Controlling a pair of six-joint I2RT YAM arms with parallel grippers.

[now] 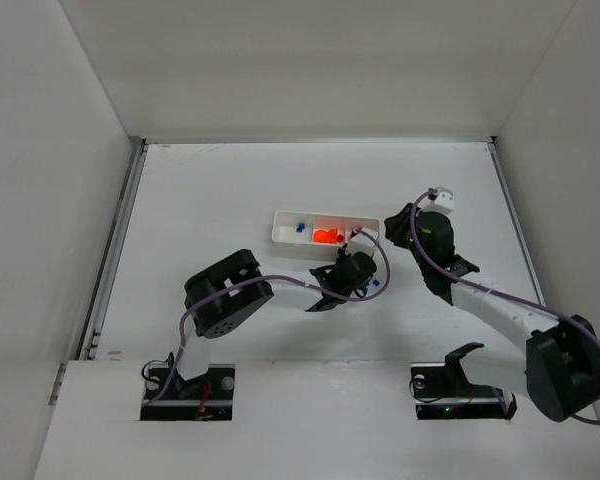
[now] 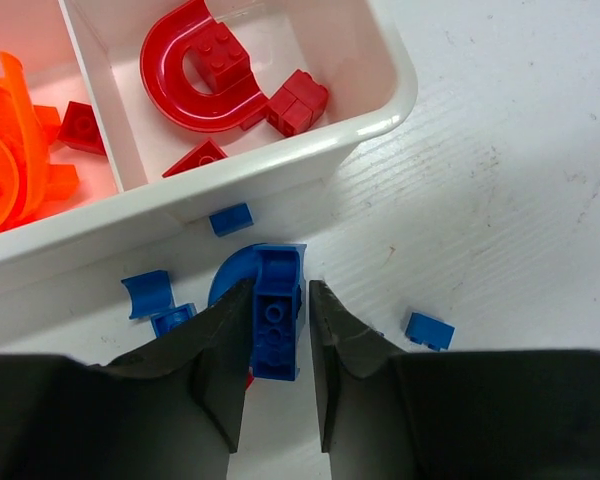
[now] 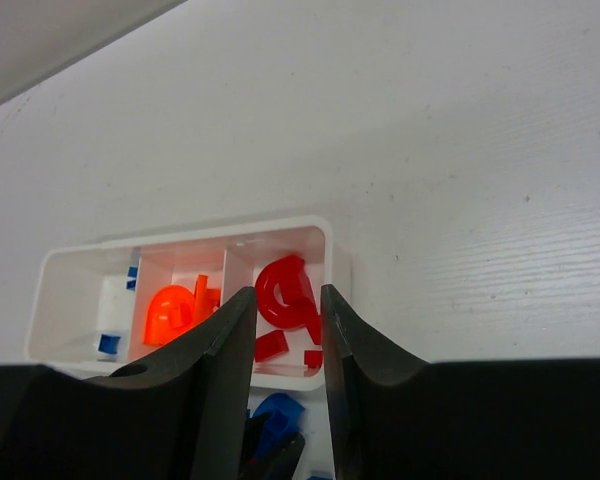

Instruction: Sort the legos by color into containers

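The left gripper clamps a blue lego just outside the tray wall; the right gripper, narrowly parted and empty, hangs by its red end, open table beyond

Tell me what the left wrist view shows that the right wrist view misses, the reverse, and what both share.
Left wrist only: a red piece among the orange pieces. Right wrist only: the open right gripper, the end compartment of the tray holding blue pieces. Both: the red arch, the orange pieces, the blue brick in the left gripper.
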